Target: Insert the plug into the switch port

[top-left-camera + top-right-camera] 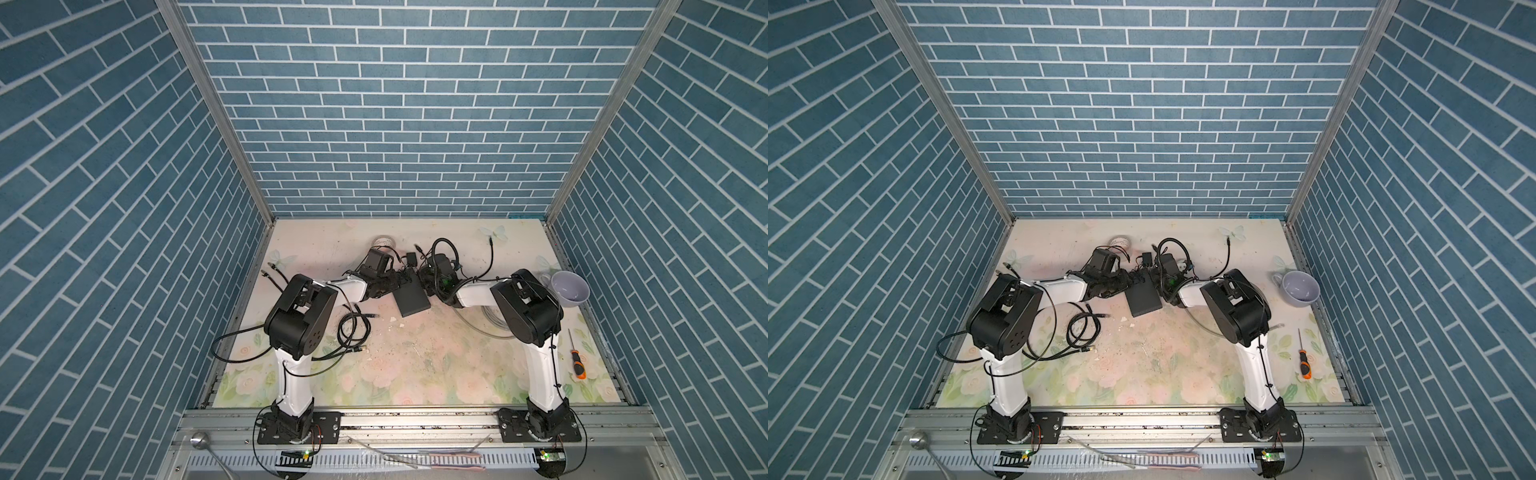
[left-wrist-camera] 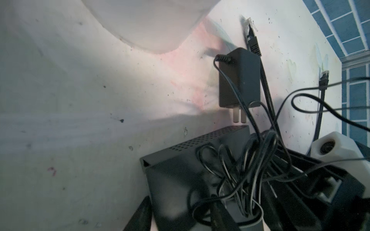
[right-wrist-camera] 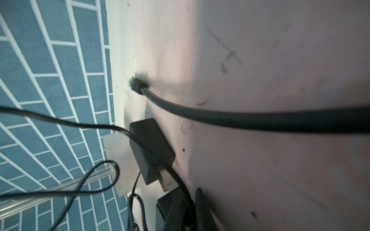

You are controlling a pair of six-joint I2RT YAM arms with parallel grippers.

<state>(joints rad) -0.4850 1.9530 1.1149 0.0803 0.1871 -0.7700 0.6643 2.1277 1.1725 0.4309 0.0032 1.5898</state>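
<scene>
— Starting at the front of the desk (image 1: pixel 415 374), what reads clearly?
— An orange-handled screwdriver (image 1: pixel 577 361) on the right and a black cable coil (image 1: pixel 353 328) on the left. A pale mug (image 1: pixel 570 289) stands farther back by the right wall. Past that it gets murky.
— The switch (image 1: pixel 412 300) (image 1: pixel 1143 300)?
— It lies flat at mid-desk between the two arms in both top views. Both wrists and a tangle of thin cord (image 2: pixel 250 170) hide its far end.
— The left tool (image 2: pixel 180 217)?
— Its fingers (image 2: pixel 140 216) straddle that end of the switch. They are partly apart and look clamped on the box, but the frame edge cuts them off.
— The right tool (image 3: pixel 190 210)?
— It is at the switch's far right edge. Its fingers (image 3: pixel 203 210) are nearly together with a sliver between them. Whether they pinch the cord crossing them, I cannot tell.
— Which plug goes in?
— That is hard to make out. The power adapter (image 2: pixel 238 78) lies just beyond the switch, with its prongs toward it but apart from it. An Ethernet connector (image 2: pixel 251 28) lies beside the adapter, and a second Ethernet connector (image 2: pixel 324 76) lies off to the side. Farthest back is a white roll (image 1: pixel 382 242).
</scene>
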